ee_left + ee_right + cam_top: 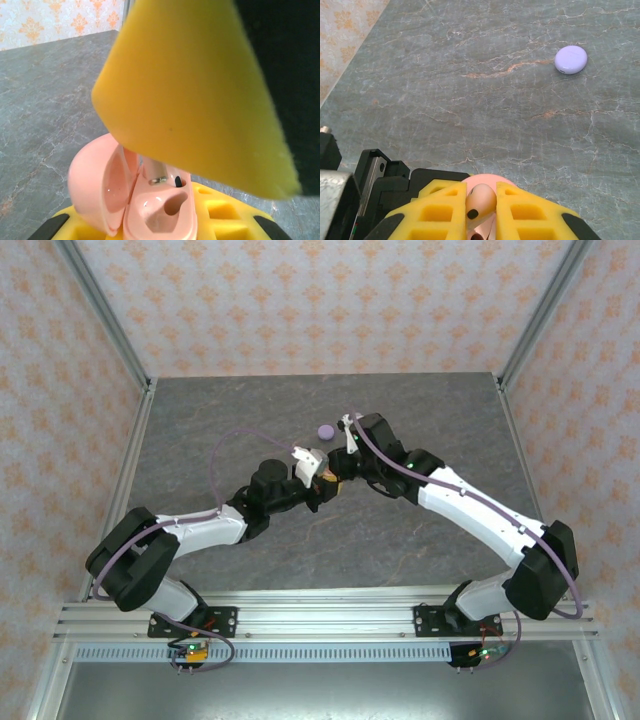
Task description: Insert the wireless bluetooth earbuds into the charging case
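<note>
Seating a pale pink stemmed plastic earbud (481, 197) into the open pale pink round plastic charging case (97, 180) at mid-table.
The right gripper (482, 207) is clenched on the earbud, directly over the case. The left gripper (150, 230) is clamped around the case base with the lid hinged open. The bud's tip appears at or just inside one socket; the neighbouring socket looks vacant. Judged next: press straight down, aligned, then release. A closed lilac round plastic case (570, 59) lies apart on the far grey marbled tabletop (445, 100).

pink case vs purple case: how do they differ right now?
Pink case is open, lid swung back; purple case is closed. Pink case sits in the left gripper; purple case lies loose on the table. Both are small, rounded and glossy.
</note>
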You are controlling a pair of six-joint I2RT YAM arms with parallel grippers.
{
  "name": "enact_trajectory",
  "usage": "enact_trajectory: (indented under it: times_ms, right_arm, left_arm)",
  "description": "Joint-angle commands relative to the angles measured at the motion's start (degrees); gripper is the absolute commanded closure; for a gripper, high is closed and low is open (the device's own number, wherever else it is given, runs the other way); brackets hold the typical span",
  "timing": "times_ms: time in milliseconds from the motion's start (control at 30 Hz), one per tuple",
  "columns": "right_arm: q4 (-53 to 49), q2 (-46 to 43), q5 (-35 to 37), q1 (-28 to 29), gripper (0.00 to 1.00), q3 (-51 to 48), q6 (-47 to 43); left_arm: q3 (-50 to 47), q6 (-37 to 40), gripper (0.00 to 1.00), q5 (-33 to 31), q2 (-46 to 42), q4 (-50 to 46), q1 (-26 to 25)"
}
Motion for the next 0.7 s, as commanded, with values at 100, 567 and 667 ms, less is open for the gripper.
enact_trajectory:
  times_ms: [100,567,667]
  right_arm:
    - [-1.5,-1.3,3.3,0.9,0.83,0.1,-2.3]
    - [-9.7,1.7,19.5,0.0,0.83,2.1,0.9]
    - [-13.0,5.3,17.7,-2.1,0.83,2.9,0.9]
  left_arm:
    - [3.4,0.8,0.92,-0.1,-1.8,-3.0,-0.3]
    - [0.8,6.0,0.91,-5.3,-4.9,-14.9,-0.3]
    - [-2.1,6.9,0.91,-4.3,-7.6,-14.1,-0.3]
